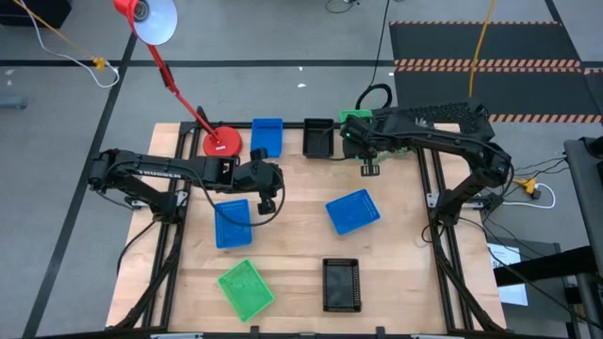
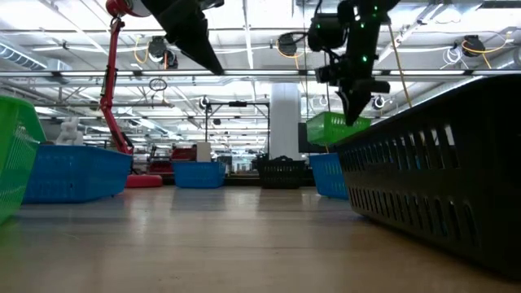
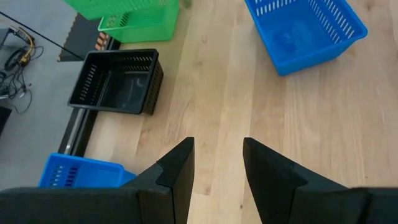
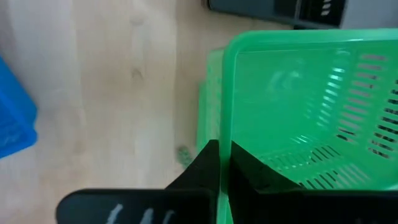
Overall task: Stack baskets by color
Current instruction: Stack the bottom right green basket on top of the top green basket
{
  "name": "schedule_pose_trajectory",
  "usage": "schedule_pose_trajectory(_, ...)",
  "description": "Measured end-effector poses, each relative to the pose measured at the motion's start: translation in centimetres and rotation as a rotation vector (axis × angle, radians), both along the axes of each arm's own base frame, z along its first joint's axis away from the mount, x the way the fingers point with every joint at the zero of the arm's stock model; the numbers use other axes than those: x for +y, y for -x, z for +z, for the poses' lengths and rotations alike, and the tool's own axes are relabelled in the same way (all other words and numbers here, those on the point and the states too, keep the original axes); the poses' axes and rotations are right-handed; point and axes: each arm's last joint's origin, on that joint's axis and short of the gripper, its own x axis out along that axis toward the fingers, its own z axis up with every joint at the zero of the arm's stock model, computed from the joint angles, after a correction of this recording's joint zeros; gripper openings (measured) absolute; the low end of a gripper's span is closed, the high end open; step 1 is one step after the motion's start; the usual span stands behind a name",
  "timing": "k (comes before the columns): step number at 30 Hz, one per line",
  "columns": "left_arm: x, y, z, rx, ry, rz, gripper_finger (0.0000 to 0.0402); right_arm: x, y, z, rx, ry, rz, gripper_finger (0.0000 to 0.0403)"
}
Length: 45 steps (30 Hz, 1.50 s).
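Note:
My right gripper is shut on a green basket that hangs in the air at the table's far edge, over a second green basket. A third green basket lies near the front left. Blue baskets stand at the far edge, left of centre and right of centre. One black basket sits at the far edge and another near the front. My left gripper hangs open above bare wood left of centre, with nothing between its fingers. My right gripper pinches the green basket's side wall at its rim, one finger outside and the other inside the basket. The fingers come from above, slanting down. The basket is lifted clear of the table, roughly level.
A red lamp base with its slanted red arm stands at the far left, beside the far blue basket. Bare wood lies in the table's middle. Dark frame rails run along the left and right table edges.

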Motion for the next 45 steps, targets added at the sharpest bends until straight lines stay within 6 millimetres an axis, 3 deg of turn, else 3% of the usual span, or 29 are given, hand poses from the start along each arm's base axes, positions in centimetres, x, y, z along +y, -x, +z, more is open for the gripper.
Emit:
schedule_pose_trajectory(16, 0.0, -0.1, 0.1, -0.008, 0.000, 0.000, 0.0141, -2.6, 2.0, -3.8, 0.010, 0.009, -0.069, 0.0006)
schedule_pose_trajectory(34, 0.0, -0.1, 0.1, -0.008, -0.001, -0.001, 0.0141, -3.8, 2.4, -4.0, -0.062, -0.033, -0.088, 0.0006)
schedule_pose_trajectory(45, 0.0, -0.1, 0.1, -0.012, -0.001, -0.002, 0.0141, -4.5, 2.2, -5.5, -0.014, -0.058, -0.108, 0.0006)
